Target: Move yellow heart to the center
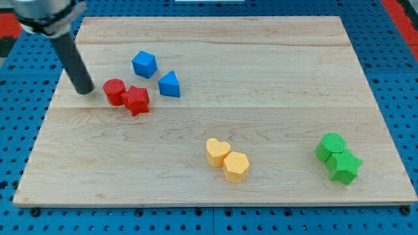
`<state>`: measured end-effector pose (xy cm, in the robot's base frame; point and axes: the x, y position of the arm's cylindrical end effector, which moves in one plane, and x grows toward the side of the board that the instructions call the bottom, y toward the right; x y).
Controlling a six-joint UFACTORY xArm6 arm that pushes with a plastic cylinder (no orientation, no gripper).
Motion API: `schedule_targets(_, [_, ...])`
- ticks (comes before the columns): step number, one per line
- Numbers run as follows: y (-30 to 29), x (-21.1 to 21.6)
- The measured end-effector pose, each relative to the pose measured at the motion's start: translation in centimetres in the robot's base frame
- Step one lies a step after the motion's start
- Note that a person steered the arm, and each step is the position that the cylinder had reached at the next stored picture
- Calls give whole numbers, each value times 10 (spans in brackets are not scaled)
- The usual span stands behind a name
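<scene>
Tip (85, 91) at upper left on counter (261, 59), touching nothing, just left of red cylinder (114, 91); yellow heart (217, 152) far off, lower centre.

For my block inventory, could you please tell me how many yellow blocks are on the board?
2: the yellow heart sits toward the view's bottom, and the yellow hexagon touches it on its lower right. None appear hidden.

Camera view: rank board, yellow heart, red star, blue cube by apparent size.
1. Board, far the largest.
2. Yellow heart, red star and blue cube: they look about alike. The heart sits nearer the view's bottom, so I won't rank them.
</scene>
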<state>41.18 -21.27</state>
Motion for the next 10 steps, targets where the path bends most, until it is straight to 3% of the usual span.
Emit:
schedule_targets(1, [36,26])
schedule_targets(2, [111,34])
schedule_targets(4, [181,66])
schedule_targets(6, [307,68])
schedule_targets(7, [341,127])
schedule_targets(8, [294,181])
schedule_targets(9, [225,193])
schedule_targets(10, [218,136])
